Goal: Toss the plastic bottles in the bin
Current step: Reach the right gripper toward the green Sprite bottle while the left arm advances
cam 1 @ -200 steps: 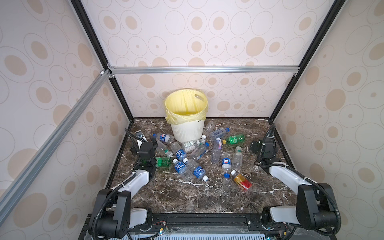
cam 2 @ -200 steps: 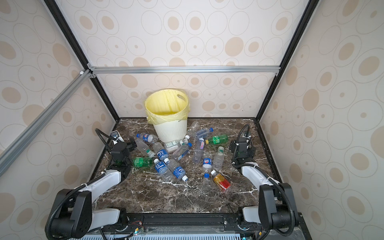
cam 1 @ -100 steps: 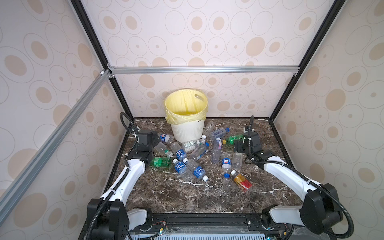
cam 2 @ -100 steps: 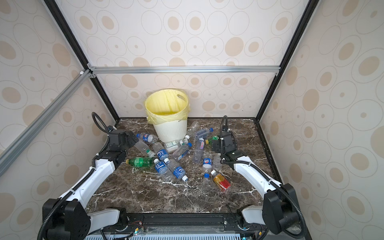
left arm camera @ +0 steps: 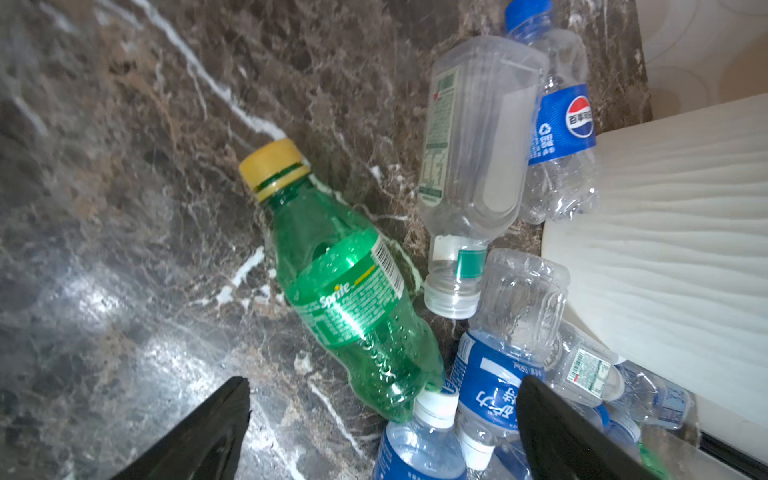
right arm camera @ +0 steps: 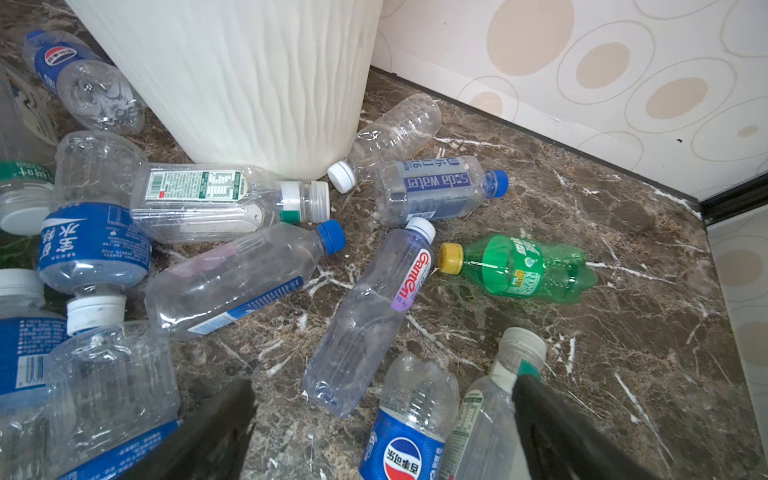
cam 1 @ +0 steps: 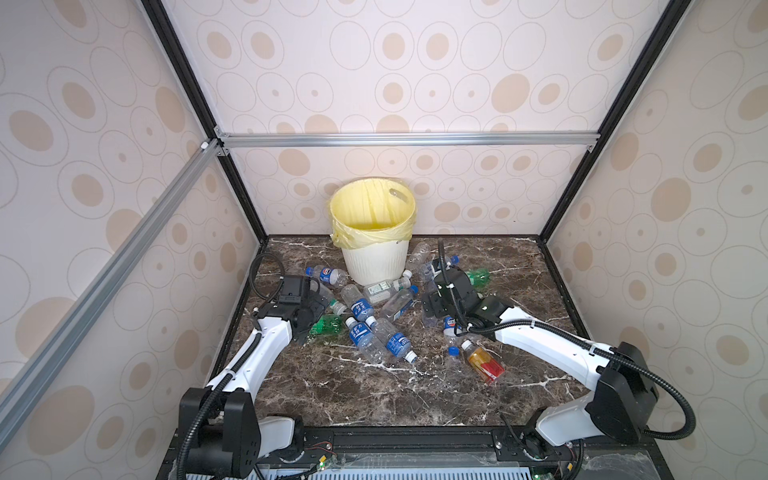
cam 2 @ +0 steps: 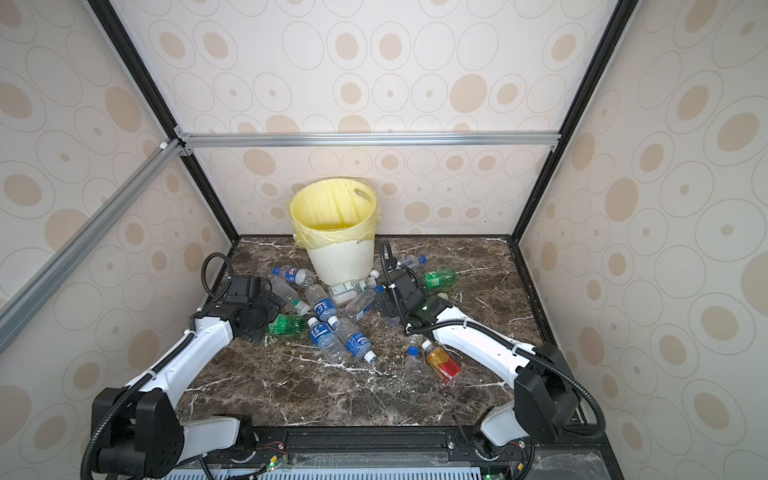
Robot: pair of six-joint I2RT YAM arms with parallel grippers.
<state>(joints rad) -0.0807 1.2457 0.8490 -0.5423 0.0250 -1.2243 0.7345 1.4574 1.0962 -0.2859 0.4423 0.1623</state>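
plastic bottles [cam 1: 360,308] strewn, two green [cam 1: 328,324], one amber [cam 1: 484,363], one bin [cam 1: 374,262]

Loose bottles [cam 1: 360,308] before upright bin [cam 1: 374,264]

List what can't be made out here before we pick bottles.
- Bottom of the round cream ribbed plastic bin: both top views, hidden by its near rim and pale yellow bag; contents unknown.
- Left gripper and right gripper: finger bases cut off by each wrist view's edge.
- Amber plastic bottle with red label: print too small, both top views.
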